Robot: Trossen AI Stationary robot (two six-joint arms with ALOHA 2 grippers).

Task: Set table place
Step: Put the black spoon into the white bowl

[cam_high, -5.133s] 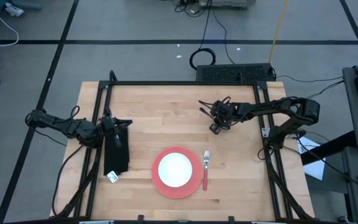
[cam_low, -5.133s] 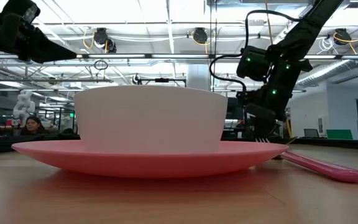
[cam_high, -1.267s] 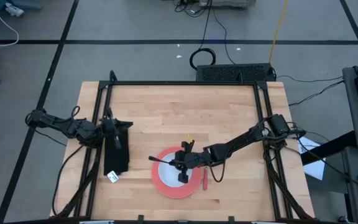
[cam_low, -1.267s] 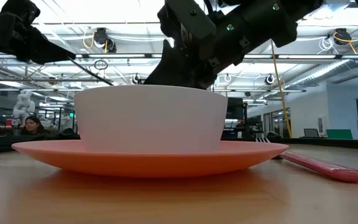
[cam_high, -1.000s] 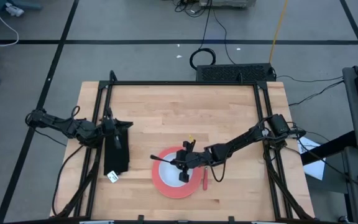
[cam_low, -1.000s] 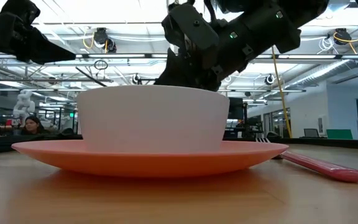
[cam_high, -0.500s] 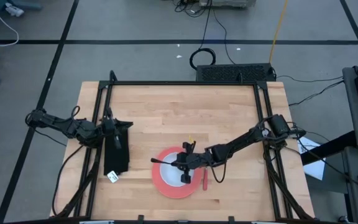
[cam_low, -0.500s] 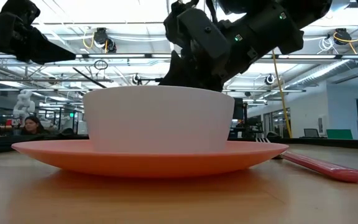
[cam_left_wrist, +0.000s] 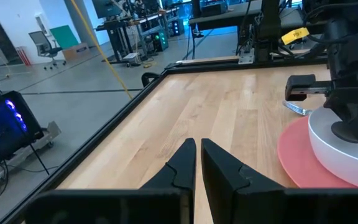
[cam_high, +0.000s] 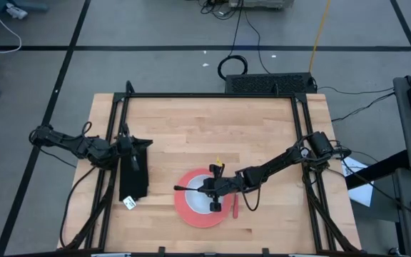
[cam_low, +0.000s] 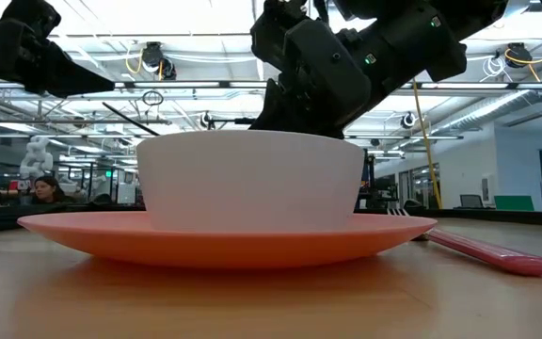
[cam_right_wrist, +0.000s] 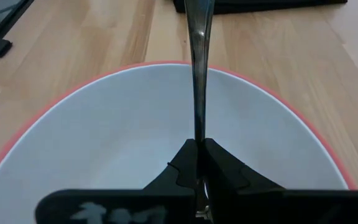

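A white bowl (cam_high: 203, 202) (cam_low: 252, 184) stands on a pink plate (cam_high: 186, 212) (cam_low: 224, 240) near the table's (cam_high: 191, 121) front middle. My right gripper (cam_high: 210, 189) (cam_right_wrist: 199, 149) hangs over the bowl, shut on a slim dark utensil (cam_high: 190, 188) (cam_right_wrist: 199, 74). The utensil sticks out past the bowl's rim toward the table's left. A fork with a pink handle (cam_high: 235, 208) (cam_low: 487, 252) lies right of the plate. My left gripper (cam_high: 147, 143) (cam_left_wrist: 197, 146) waits shut at the table's left side, above the wood. My right gripper pinches the utensil's narrow shaft (cam_right_wrist: 199, 134) between its two fingers. The fingers come from the table's right, slanting a little down, and the utensil slants up from their tips, at an angle to them. It is clear of the bowl and the table. Whether the gripper touches the bowl, I cannot tell.
A black flat thing with a white tag (cam_high: 134, 178) lies by the left frame rail. Black frame rails (cam_high: 212, 95) run along the table's far, left and right sides. Bare wood stretches behind the plate. People and desks show in the room beyond.
The bowl has slid on the plate toward the table's right; the plate and fork have stayed put. My right gripper has closed on the utensil, turned, and moved far leftward and toward the front with it, to over the bowl.
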